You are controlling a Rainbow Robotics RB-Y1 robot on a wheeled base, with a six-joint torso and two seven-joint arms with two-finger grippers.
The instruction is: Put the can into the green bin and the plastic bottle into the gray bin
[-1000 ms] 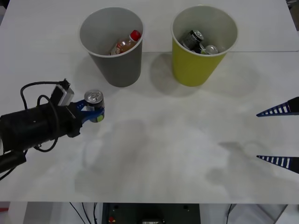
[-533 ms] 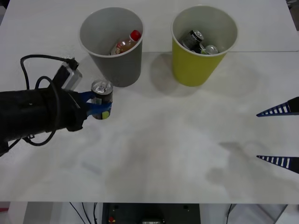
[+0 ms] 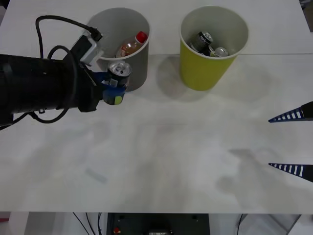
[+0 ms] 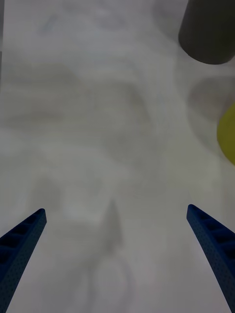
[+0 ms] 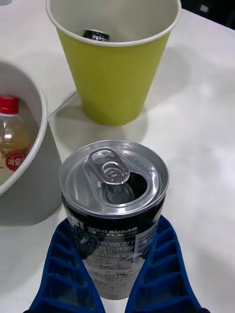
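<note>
My left gripper point(image 3: 113, 88) is shut on the can point(image 3: 118, 81), a slim dark can with a silver top point(image 5: 114, 177) and a lime-green patch at its base. It is held upright above the table, just in front of the gray bin point(image 3: 122, 61). The plastic bottle point(image 3: 131, 46), with its red cap point(image 5: 8, 104), lies inside the gray bin point(image 5: 29, 181). The green bin point(image 3: 211, 63) stands to the right of the gray one and holds two other cans point(image 3: 209, 44). At the table's right edge my right gripper point(image 3: 292, 143) waits open; its fingers point(image 4: 19, 242) hold nothing.
The two bins stand side by side at the back of the white table point(image 3: 171, 161). The green bin point(image 5: 115, 73) is beyond the held can in the left wrist view. A black cable point(image 3: 54, 29) loops over my left wrist.
My left arm has lifted the can off the table and carried it back and to the right, toward the bins. The right arm has not moved.
</note>
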